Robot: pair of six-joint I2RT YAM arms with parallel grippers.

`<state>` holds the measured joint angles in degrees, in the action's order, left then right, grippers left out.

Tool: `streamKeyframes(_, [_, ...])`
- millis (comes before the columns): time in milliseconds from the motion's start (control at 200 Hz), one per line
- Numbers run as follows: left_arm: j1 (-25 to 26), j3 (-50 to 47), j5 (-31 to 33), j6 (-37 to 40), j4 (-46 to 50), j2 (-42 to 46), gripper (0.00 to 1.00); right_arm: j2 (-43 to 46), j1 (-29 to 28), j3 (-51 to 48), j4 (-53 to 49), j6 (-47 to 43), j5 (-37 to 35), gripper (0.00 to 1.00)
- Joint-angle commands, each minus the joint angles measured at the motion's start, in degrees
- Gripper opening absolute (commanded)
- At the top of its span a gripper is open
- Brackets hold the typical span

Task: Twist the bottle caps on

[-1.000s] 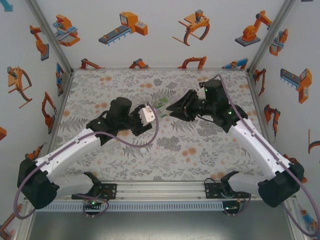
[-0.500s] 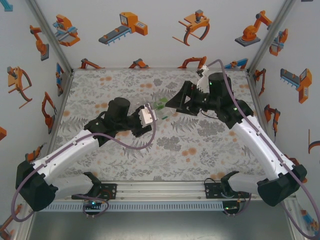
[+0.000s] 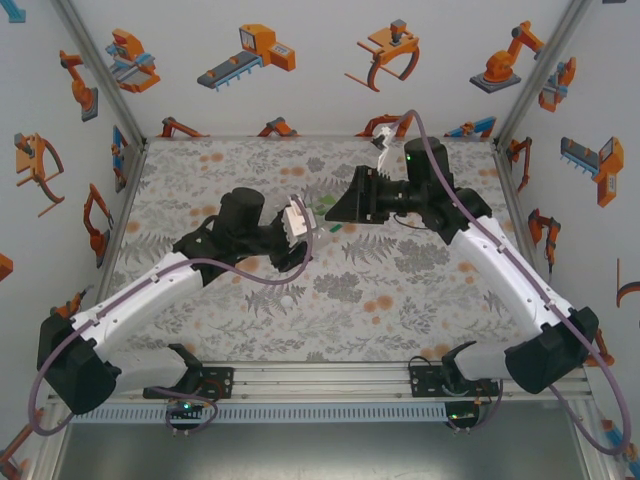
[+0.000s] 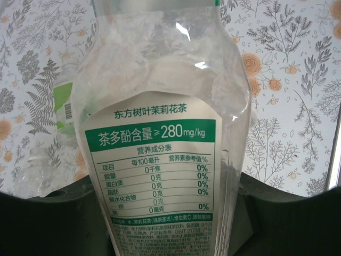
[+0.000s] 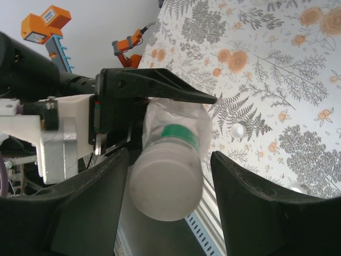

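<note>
My left gripper (image 4: 170, 192) is shut on a clear bottle with a whitish label (image 4: 160, 144), holding it off the table. In the top view that bottle (image 3: 321, 208) lies between the left gripper (image 3: 306, 224) and the right gripper (image 3: 342, 209), near the middle of the table. A white bottle cap (image 5: 165, 184) sits on the bottle's neck above a green band. My right gripper (image 5: 169, 160) is open around this cap: the left finger is close beside it, the right finger stands apart. Another white cap (image 5: 238, 129) lies loose on the table (image 3: 288, 299).
A second clear bottle with a green label (image 4: 62, 101) lies on the floral tablecloth (image 4: 298, 80) behind the held one, to its left. Printed walls close the table on three sides. The metal rail (image 3: 320, 380) with the arm bases runs along the near edge.
The right gripper has risen toward the back and turned at the wrist around the bottle's top. The left arm has edged right and up with the bottle.
</note>
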<state>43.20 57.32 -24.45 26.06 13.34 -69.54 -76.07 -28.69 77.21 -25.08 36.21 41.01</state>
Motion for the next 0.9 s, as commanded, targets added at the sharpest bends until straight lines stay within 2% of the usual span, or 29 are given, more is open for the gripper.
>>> streamKeyframes(0, [0.4, 2.8, -2.1, -1.8, -0.1, -0.9, 0.0, 0.0, 0.2, -1.0, 3.3, -1.6, 3.1, 0.57])
streamKeyframes(386, [0.4, 3.5, -1.5, -2.4, 0.5, -1.5, 0.0, -0.8, 0.2, -1.8, 3.1, -2.2, 3.4, 0.46])
streamKeyframes(551, [0.5, 3.1, -1.9, -2.1, 0.3, -1.1, 0.03, -0.6, 0.2, -1.8, 3.1, -2.5, 2.4, 0.4])
streamKeyframes(606, [0.5, 3.0, -1.8, -2.0, 0.2, -1.1, 0.12, -0.7, 0.2, -1.6, 3.1, -2.6, 2.3, 0.35])
streamKeyframes(681, [0.5, 3.0, -1.7, -2.0, 0.2, -0.8, 0.4, -0.6, 0.2, -1.4, 3.0, -3.2, 2.0, 0.32])
streamKeyframes(711, [0.5, 2.8, -1.6, -2.1, 0.2, -0.7, 0.48, -0.5, 0.2, -1.3, 2.6, -3.5, 1.8, 0.31])
streamKeyframes(891, [0.5, 1.4, 0.1, -2.7, -2.4, 0.7, 0.71, -0.4, 0.2, 0.4, -2.2, -7.1, -3.7, 0.28])
